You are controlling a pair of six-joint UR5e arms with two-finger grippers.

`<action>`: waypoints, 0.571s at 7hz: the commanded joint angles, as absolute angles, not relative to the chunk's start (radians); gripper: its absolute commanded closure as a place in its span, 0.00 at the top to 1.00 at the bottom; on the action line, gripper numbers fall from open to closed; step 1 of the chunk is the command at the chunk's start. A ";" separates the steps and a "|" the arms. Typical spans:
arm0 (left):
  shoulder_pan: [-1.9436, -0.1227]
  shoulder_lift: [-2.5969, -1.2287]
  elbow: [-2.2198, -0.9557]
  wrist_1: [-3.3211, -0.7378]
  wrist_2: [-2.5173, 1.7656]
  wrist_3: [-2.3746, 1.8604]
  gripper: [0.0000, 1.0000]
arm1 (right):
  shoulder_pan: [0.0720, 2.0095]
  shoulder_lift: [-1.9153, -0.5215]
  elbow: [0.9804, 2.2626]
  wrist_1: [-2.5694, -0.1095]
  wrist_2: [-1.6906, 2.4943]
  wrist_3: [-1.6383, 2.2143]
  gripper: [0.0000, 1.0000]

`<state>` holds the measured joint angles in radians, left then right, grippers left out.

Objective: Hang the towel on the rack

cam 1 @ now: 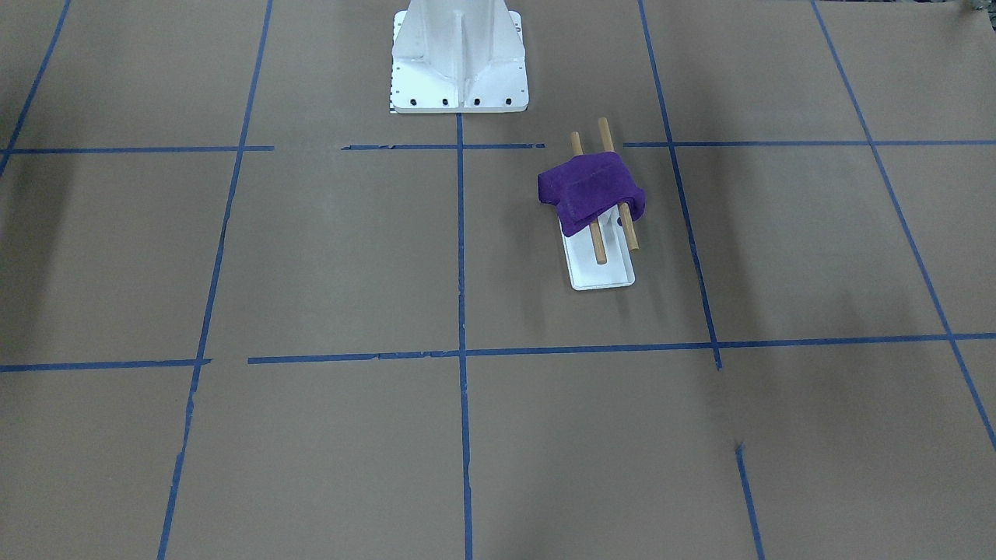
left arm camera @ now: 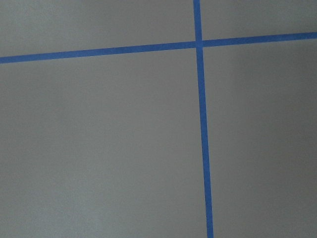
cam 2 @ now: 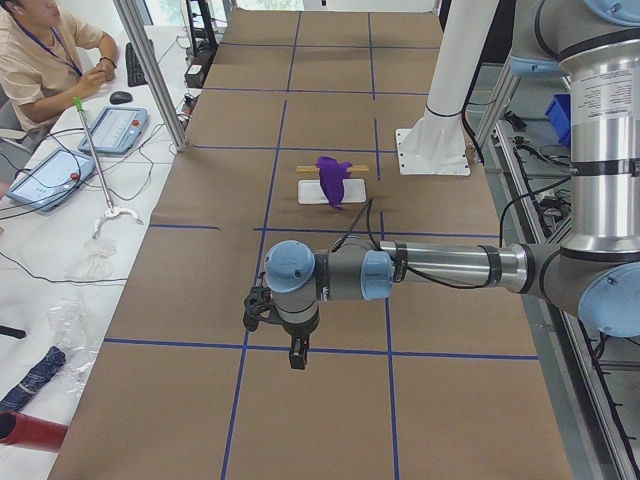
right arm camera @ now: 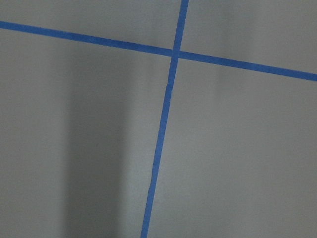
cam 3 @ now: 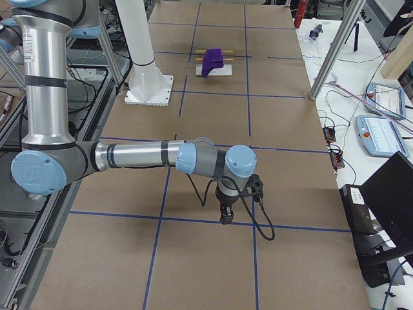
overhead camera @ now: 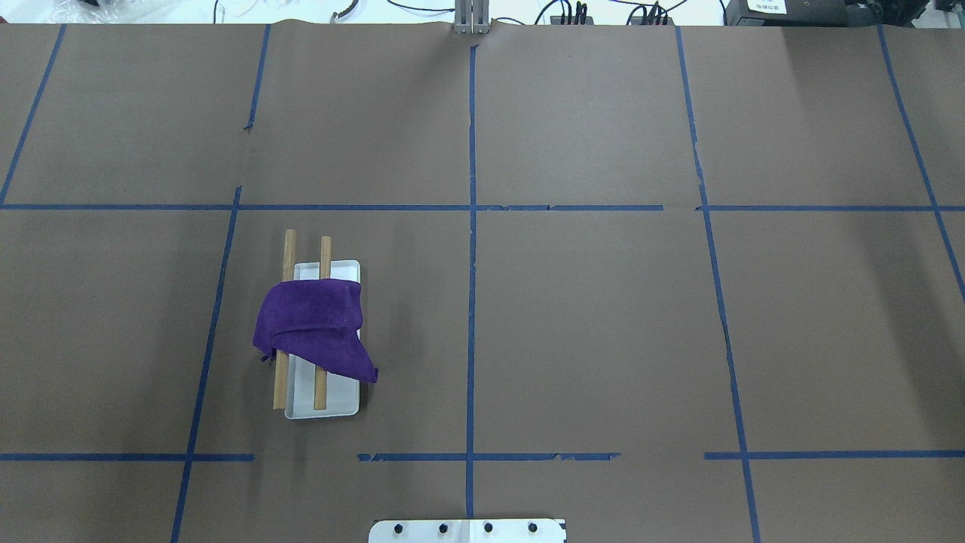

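The purple towel lies draped across both wooden dowels of the rack, creased, with one corner hanging off the side. It also shows in the overhead view, towel on rack, left of the table's middle. My left gripper shows only in the exterior left view, far from the rack over bare table; I cannot tell if it is open or shut. My right gripper shows only in the exterior right view, also far from the rack, state unclear. Both wrist views show only brown paper and blue tape.
The large white pedestal stands at the robot's side of the table, near the rack. Blue tape lines grid the brown paper. An operator sits beyond the far table edge with teach pendants beside.
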<state>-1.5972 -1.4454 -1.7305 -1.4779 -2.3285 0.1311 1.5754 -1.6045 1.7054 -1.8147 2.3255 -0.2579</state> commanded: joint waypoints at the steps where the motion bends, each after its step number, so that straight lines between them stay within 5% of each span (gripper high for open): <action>1: -1.597 -1.447 -1.732 -1.479 -2.329 0.130 1.00 | 1.575 -1.605 1.703 -1.815 2.326 -0.258 1.00; 4: -1.597 -1.454 -1.732 -1.473 -2.333 0.130 1.00 | 1.575 -1.605 1.703 -1.815 2.324 -0.256 1.00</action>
<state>-1.5969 -1.4519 -1.7324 -1.4744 -2.3310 0.1304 1.5754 -1.6045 1.7033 -1.8147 2.3252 -0.2567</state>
